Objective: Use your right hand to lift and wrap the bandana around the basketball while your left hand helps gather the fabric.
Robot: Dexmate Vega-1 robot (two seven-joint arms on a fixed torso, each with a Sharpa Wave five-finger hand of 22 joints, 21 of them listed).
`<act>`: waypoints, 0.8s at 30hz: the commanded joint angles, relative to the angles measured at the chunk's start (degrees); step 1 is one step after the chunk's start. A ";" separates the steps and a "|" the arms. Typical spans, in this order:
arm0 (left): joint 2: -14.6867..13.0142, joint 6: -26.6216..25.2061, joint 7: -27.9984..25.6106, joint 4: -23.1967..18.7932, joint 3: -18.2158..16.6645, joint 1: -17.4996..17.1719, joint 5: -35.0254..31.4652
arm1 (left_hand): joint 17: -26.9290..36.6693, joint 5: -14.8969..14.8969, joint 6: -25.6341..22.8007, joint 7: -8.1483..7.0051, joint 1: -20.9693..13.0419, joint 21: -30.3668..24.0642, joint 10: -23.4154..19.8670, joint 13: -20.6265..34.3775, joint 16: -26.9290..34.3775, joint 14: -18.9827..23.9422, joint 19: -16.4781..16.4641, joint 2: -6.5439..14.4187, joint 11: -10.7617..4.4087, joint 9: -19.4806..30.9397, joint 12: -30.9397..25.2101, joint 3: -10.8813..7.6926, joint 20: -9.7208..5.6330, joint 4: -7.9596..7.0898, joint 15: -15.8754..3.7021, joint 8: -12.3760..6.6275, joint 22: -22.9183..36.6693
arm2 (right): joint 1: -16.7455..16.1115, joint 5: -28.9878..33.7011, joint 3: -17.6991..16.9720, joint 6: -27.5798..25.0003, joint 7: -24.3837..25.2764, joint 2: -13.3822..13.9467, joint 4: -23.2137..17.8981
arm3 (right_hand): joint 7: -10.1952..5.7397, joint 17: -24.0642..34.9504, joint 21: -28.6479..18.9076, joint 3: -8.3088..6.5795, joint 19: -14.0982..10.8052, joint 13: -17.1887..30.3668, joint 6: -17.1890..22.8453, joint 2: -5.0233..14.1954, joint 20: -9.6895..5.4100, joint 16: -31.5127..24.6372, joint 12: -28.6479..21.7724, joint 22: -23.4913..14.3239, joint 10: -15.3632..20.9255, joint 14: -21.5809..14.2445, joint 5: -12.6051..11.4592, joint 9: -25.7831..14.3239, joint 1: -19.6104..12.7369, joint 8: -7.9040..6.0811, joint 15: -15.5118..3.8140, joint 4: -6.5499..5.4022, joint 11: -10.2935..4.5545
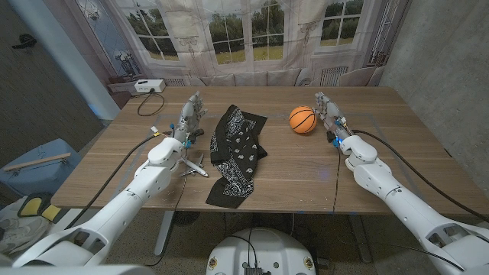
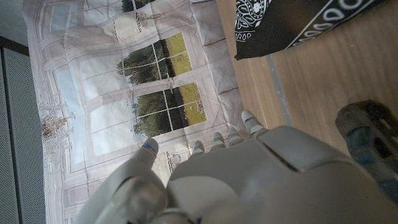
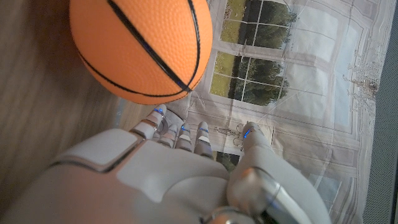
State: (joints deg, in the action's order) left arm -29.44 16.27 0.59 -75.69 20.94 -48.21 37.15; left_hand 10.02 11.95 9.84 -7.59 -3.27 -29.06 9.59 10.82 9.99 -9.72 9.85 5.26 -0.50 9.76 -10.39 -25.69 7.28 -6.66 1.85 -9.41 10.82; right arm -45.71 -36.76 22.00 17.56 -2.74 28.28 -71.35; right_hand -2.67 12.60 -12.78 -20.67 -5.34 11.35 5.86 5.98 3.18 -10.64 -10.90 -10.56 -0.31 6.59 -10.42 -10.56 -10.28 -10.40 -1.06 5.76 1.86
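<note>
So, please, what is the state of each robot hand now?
Left robot hand: open, holding nothing.
Right robot hand: open, holding nothing, beside the basketball.

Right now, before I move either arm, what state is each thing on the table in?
bandana: crumpled on the table, not wrapped, untouched.
basketball: bare on the table, apart from the bandana.
left robot hand: empty, beside the bandana.
right robot hand: empty, right next to the basketball; contact unclear.
</note>
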 commanded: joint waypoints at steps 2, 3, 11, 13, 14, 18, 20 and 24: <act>0.63 -1.25 -2.82 -2.21 0.36 0.27 -1.14 | 0.26 0.39 8.69 -0.13 -0.23 -0.15 10.36 0.12 0.32 -11.23 10.38 0.57 0.00 0.16 -0.44 -0.35 0.08 -0.01 0.05 -0.40 0.09 | 6.06 6.14 2.90 1.94 -0.57 -1.18 6.86 | 0.27 -0.34 -0.24 -0.41 -0.32 0.17 0.24 -0.11 -0.19 -0.25 -0.42 -0.12 0.09 0.60 -0.43 -0.19 -0.69 -0.30 1.27 0.31 1.10; 0.61 -1.53 -3.07 -2.42 0.41 0.25 -1.20 | 0.26 0.39 8.67 -0.15 -0.22 -0.15 10.39 0.11 0.33 -11.22 10.35 0.56 0.07 0.16 -0.45 -0.34 0.09 -0.01 0.03 -0.43 0.09 | 6.73 7.31 3.39 2.29 -0.17 -1.25 7.58 | 0.27 -0.37 -0.23 -0.42 -0.32 0.16 0.24 -0.11 -0.19 -0.24 -0.46 -0.12 0.19 0.61 -0.43 -0.18 -0.72 -0.30 1.30 0.34 1.22; -0.11 -4.00 -8.75 -8.37 0.11 -1.90 -2.92 | 0.25 0.40 8.03 -0.75 0.04 -0.23 9.97 0.08 0.89 -9.95 9.52 -0.05 0.29 0.15 -0.86 0.06 0.89 -0.03 1.12 -0.88 0.09 | 11.03 12.42 5.28 6.04 0.58 -1.83 12.70 | 0.38 -0.86 -0.20 -0.50 -0.54 0.08 0.79 -0.19 -0.11 -0.51 -0.86 -0.08 1.19 -0.20 -0.44 -0.16 -1.22 -0.58 2.48 0.77 2.41; -0.09 -3.89 -10.13 -9.77 -0.22 -2.75 -3.21 | 0.25 0.43 6.46 -1.05 0.20 -0.44 8.43 0.07 1.34 -8.45 8.28 -0.48 0.58 0.17 -1.54 0.37 2.00 0.01 1.82 -1.42 0.10 | 11.63 13.50 5.58 6.78 0.99 -1.73 13.34 | 0.40 -0.95 -0.18 -0.55 -0.54 0.07 1.13 -0.17 0.05 -0.54 -0.90 -0.08 1.32 -0.33 -0.44 -0.16 -1.35 -0.71 2.64 0.87 2.43; -0.32 -4.10 -10.74 -10.60 -0.33 -3.15 -3.47 | 0.24 0.44 6.32 -1.04 0.19 -0.51 8.31 0.06 1.41 -8.13 7.96 -0.58 0.75 0.17 -1.59 0.42 2.32 0.05 1.78 -1.43 0.10 | 11.92 13.93 5.72 7.31 1.06 -1.75 13.77 | 0.40 -1.03 -0.20 -0.58 -0.66 0.06 1.27 -0.15 0.27 -0.60 -0.97 -0.08 1.52 -0.52 -0.44 -0.16 -1.47 -0.75 2.94 0.96 2.40; -1.01 -5.32 -12.98 -13.85 -0.85 -4.85 -3.85 | 0.29 0.48 4.81 -0.75 0.24 -0.72 5.74 0.13 2.05 -5.32 6.43 -1.00 1.83 0.22 -2.53 0.72 3.74 0.21 3.26 -1.67 0.15 | 12.68 15.89 6.36 8.64 2.00 -1.75 14.55 | 0.39 -1.19 -0.21 -0.67 -0.80 0.03 1.97 -0.13 0.45 -0.72 -1.17 -0.07 2.11 -0.93 -0.43 -0.16 -1.74 -1.00 3.07 1.16 2.33; -1.53 -6.17 -13.65 -15.33 -1.10 -5.66 -3.79 | 0.35 0.50 4.30 -0.89 0.28 -0.97 3.87 0.22 2.54 -3.04 5.14 -1.32 2.23 0.25 -3.14 0.96 4.12 0.33 4.25 -1.60 0.22 | 12.99 16.93 6.78 8.95 2.51 -1.71 14.54 | 0.55 -1.28 -0.24 -0.74 -0.95 0.02 2.33 -0.11 0.66 -0.77 -1.38 -0.07 2.73 -1.15 -0.43 -0.16 -1.94 -1.10 3.19 1.30 2.63; -2.63 -7.57 -15.44 -18.43 -1.98 -7.96 -3.57 | 0.48 0.53 2.99 -0.70 0.49 -1.14 0.66 0.38 3.20 0.38 3.80 -1.55 3.08 0.28 -4.16 1.28 4.45 0.32 5.07 -1.78 0.34 | 13.87 19.63 8.01 9.39 3.47 -1.66 14.20 | 0.66 -1.40 -0.29 -0.85 -1.21 0.01 2.85 -0.08 0.64 -0.86 -1.49 -0.06 3.16 -1.52 -0.42 -0.16 -2.26 -1.25 3.24 1.51 2.58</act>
State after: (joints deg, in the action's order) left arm -30.08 11.83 -9.50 -86.35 20.48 -51.62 34.13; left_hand 10.29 11.95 9.94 -8.31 -2.77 -29.89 9.78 10.94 12.61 -9.85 10.15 4.11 1.97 9.75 -13.79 -24.85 11.07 -6.32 6.09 -10.82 10.82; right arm -34.90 -23.36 27.47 24.37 -1.39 26.69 -59.10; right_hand -2.00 11.18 -12.78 -21.34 -5.95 11.18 8.14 5.93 3.79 -11.25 -12.14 -10.54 2.30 5.42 -10.42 -10.55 -12.19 -11.28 1.95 6.82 4.19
